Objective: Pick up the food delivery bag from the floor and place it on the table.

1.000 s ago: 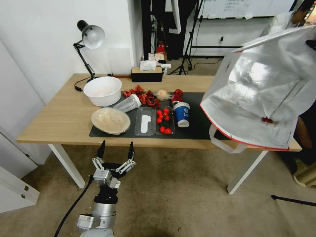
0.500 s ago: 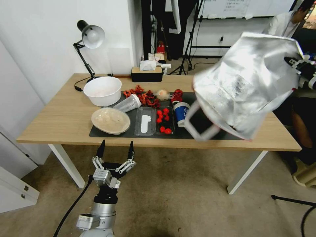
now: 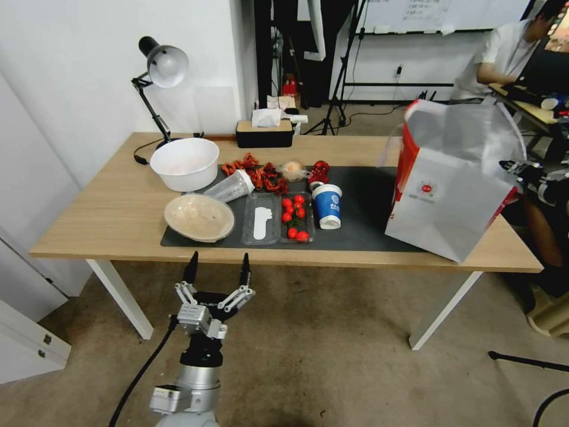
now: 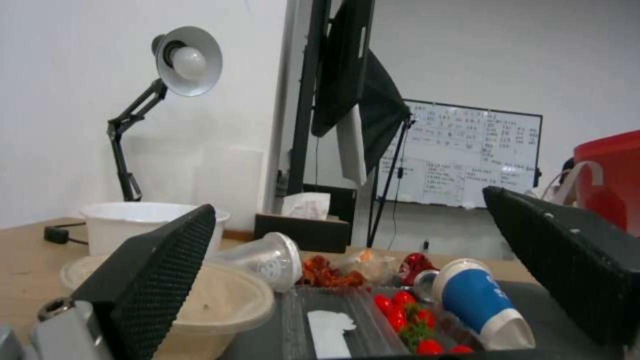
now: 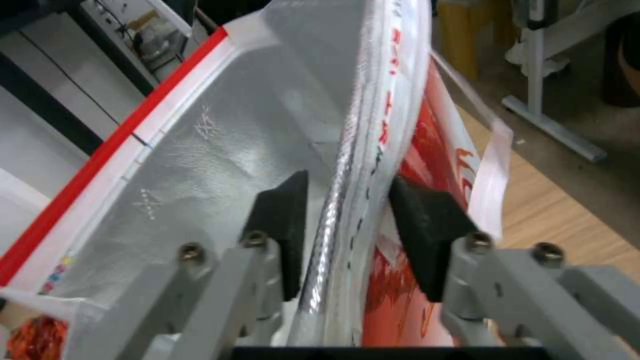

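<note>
Left gripper hangs below the table front edge, over the floor, fingers spread, holding nothing. On the dark mat: bowls, tomatoes, blue paper cup. Food delivery bag stands upright on the table's right end, base partly on the mat, red side panel facing left. Right gripper is at the bag's right upper rim; the pads straddle the rim wall with a small gap at each side, so not clamped.
</note>
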Robot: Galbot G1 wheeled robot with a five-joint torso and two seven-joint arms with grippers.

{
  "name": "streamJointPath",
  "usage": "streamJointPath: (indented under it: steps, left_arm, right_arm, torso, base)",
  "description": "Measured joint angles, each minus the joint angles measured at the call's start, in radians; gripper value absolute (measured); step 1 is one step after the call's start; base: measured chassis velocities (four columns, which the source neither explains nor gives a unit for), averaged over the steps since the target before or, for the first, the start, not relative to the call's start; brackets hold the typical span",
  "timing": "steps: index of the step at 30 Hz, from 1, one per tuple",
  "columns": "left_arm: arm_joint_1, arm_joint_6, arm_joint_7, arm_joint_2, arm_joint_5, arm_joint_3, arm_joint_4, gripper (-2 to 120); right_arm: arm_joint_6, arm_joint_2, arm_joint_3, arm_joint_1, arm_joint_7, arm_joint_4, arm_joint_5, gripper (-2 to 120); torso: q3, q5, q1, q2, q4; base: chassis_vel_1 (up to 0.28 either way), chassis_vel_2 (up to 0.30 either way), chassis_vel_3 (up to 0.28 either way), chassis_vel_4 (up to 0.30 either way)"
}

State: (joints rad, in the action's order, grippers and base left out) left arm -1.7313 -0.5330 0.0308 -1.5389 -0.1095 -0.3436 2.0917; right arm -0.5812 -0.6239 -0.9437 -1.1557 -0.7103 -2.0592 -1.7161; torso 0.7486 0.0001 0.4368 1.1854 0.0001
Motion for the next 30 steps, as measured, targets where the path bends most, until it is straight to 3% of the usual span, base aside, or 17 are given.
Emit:
streamJointPath:
  steps: [2,5,7,9,15,17,22,25,30]
  left_arm:
    - [0.002,0.003,-0.004,-0.002,0.003,0.001,-0.002,100]
    - [0.006,0.014,-0.011,0.000,0.006,0.000,-0.002,100]
    - [0.007,0.015,-0.011,0.002,0.006,-0.002,-0.002,100]
    - [0.008,0.015,-0.012,0.007,0.005,-0.005,-0.004,100]
    - [0.006,0.014,-0.012,0.016,0.005,-0.007,-0.005,100]
    - [0.004,0.009,-0.013,0.024,0.002,-0.008,-0.005,100]
    - [0.001,0.006,-0.024,0.040,0.000,-0.013,0.003,100]
    - [-0.003,0.013,-0.048,0.060,-0.001,-0.014,0.017,100]
    - [-0.009,0.040,-0.078,0.074,0.001,-0.004,0.032,100]
  right_arm:
    - [-0.020,0.006,-0.013,-0.011,0.030,0.011,0.013,41]
    - [-0.071,0.026,-0.075,-0.065,0.181,0.036,0.086,55]
    - [-0.097,0.035,-0.093,-0.077,0.208,0.041,0.096,59]
    - [-0.146,0.067,-0.138,-0.109,0.247,0.056,0.115,70]
    - [-0.159,0.121,-0.239,-0.193,0.291,0.067,0.175,86]
    - [-0.159,0.128,-0.342,-0.276,0.303,0.037,0.184,97]
    - [-0.159,0.109,-0.476,-0.390,0.335,-0.013,0.230,100]
    - [-0.156,0.057,-0.633,-0.486,0.431,-0.105,0.260,100]
    - [-0.138,-0.008,-0.720,-0.529,0.533,-0.213,0.257,100]
  torso:
    - [0.000,0.0001,0.000,0.000,0.0001]
    - [0.000,0.0001,0.000,0.000,-0.0002]
    - [0.000,0.0002,0.000,0.000,-0.0005]
    - [0.000,0.0000,0.000,0.000,0.0000]
    - [0.000,0.0000,0.000,0.000,0.0001]
    - [0.000,0.0001,0.000,0.000,-0.0001]
    - [0.000,0.0001,0.000,0.000,-0.0001]
    - [0.000,0.0000,0.000,0.000,-0.0002]
    - [0.000,-0.0003,0.000,0.000,-0.0005]
  base:
    - [0.000,0.000,0.000,0.000]
    - [0.000,0.000,0.000,0.000]
    - [0.000,0.000,0.000,0.000]
    - [0.000,0.000,0.000,0.000]
    - [0.000,0.000,0.000,0.000]
    - [0.000,0.000,0.000,0.000]
    - [0.000,0.000,0.000,0.000]
    - [0.000,0.000,0.000,0.000]
    - [0.000,0.000,0.000,0.000]
